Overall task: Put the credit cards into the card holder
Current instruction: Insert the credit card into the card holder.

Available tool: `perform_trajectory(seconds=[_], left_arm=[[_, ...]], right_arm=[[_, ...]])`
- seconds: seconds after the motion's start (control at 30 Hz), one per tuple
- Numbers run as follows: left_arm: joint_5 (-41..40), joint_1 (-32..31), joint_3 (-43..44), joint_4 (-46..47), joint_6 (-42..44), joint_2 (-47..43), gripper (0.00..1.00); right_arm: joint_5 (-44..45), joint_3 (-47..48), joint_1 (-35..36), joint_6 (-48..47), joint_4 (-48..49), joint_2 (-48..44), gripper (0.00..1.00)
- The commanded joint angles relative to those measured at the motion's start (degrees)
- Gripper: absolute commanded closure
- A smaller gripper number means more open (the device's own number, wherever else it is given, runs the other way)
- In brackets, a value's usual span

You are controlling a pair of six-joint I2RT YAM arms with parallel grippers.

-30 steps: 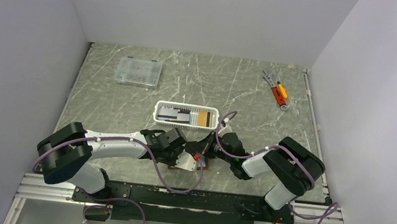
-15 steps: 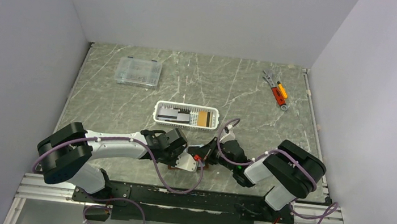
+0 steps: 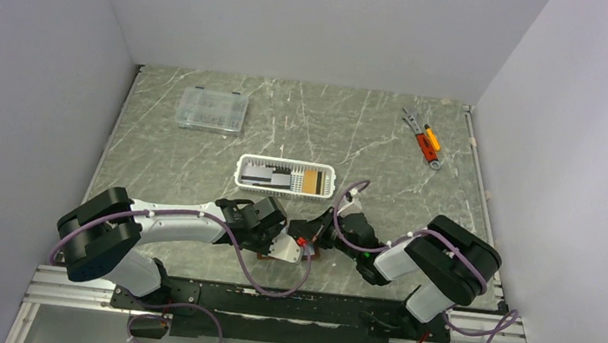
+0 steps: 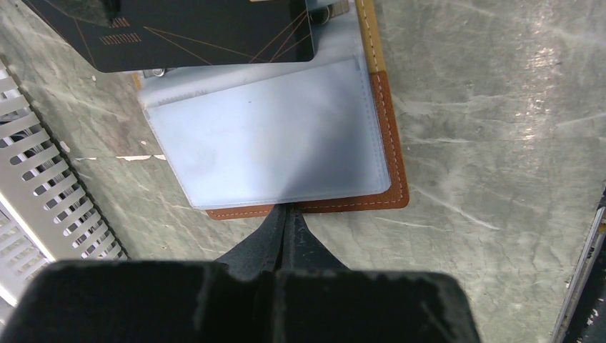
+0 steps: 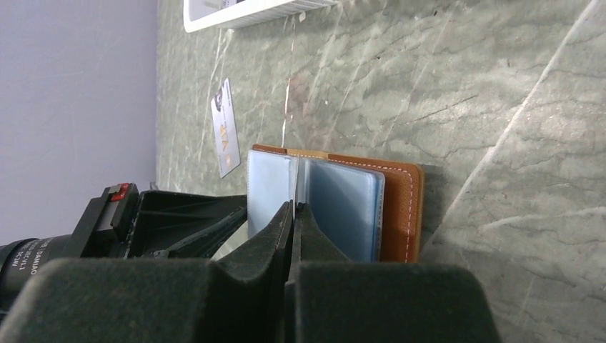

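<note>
The card holder (image 4: 394, 153) lies open on the table, brown leather with pale blue sleeves (image 4: 271, 136); it also shows in the right wrist view (image 5: 401, 207) and in the top view (image 3: 313, 254). My right gripper (image 5: 294, 207) is shut on a black credit card (image 4: 207, 32) with gold lines, held edge-on between the sleeves. My left gripper (image 4: 286, 211) is shut, its tips resting on the holder's near edge. In the top view both grippers, left (image 3: 295, 249) and right (image 3: 319, 236), meet over the holder. More cards, black, striped and orange-gold, lie in the white basket (image 3: 241, 172).
A pale card (image 5: 226, 128) lies on the table beyond the holder. The white slotted basket (image 4: 43, 193) stands close behind the holder. A clear compartment box (image 3: 213, 110) is at the back left. Small tools (image 3: 423, 139) lie at the back right.
The right arm has come in lower and closer to the holder with the card over the last second. The left arm has not moved.
</note>
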Motion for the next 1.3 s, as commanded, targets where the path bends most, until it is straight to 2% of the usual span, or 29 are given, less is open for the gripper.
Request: perform_trajectory(seconds=[0.0,0.23,0.83,1.27], left_arm=[[6.7,-1.5,-2.8,-4.1,-1.8,2.0,1.00],[6.1,-2.0,-2.9,-4.1,-1.6,2.2,1.00],[6.0,-2.4,-2.1,-5.3,-1.8,3.4,1.00],[5.9,-2.7,-2.9,-5.0,-1.6,2.4,1.00]], right_arm=[[1.7,1.7,-0.7,-2.5,0.9,-0.9,1.00],[1.2,2.1,-0.8,-3.7,-0.8,-2.0,1.00],[-2.0,2.0,0.3,0.5,7.7,5.3,1.00],[-1.3,2.5,2.8,1.8,5.0,5.2,1.00]])
